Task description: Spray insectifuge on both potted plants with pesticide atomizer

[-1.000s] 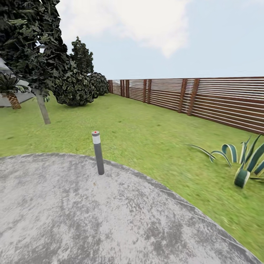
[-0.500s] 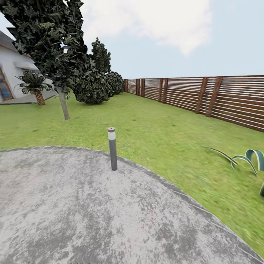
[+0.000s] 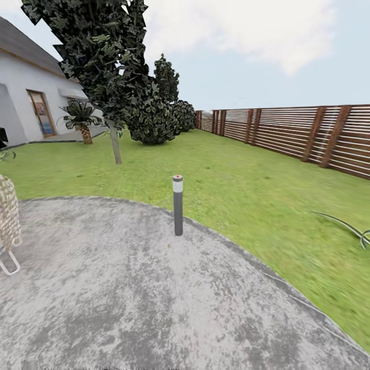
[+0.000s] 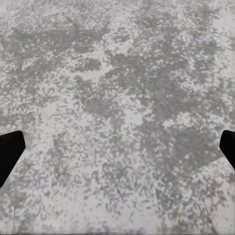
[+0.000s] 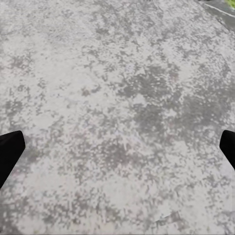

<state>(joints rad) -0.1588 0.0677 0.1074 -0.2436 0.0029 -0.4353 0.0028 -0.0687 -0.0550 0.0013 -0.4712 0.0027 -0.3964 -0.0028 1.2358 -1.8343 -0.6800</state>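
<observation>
From the head camera I saw the garden: the round grey paved area (image 3: pixel 128 298) ran across the foreground, with the lawn (image 3: pixel 241 180) curving around it. A grey lamp post (image 3: pixel 178 204) with a pale band and red cap stood upright just inside the paving's edge. Beyond it a dark tree (image 3: pixel 105 67) rose from the grass, with round bushes (image 3: pixel 154 121) behind, a small palm (image 3: pixel 81 119) near the white house (image 3: pixel 28 100), and the brown slatted fence (image 3: pixel 293 133) running along the right. At the far right edge a few striped agave leaves (image 3: pixel 349 228) lay over the grass, and at the left edge a woven chair (image 3: pixel 7 226) stood on the paving. Both my wrist cameras looked down on mottled paving. The left gripper (image 4: pixel 117 152) had its dark fingertips (image 4: pixel 10 152) at opposite edges of the picture, spread wide with nothing between them; the right gripper (image 5: pixel 117 152) sat the same way, fingertips (image 5: pixel 10 151) far apart and empty. A sliver of green showed at one corner of the right wrist picture. I could not pick out the atomizer or the potted plants.
</observation>
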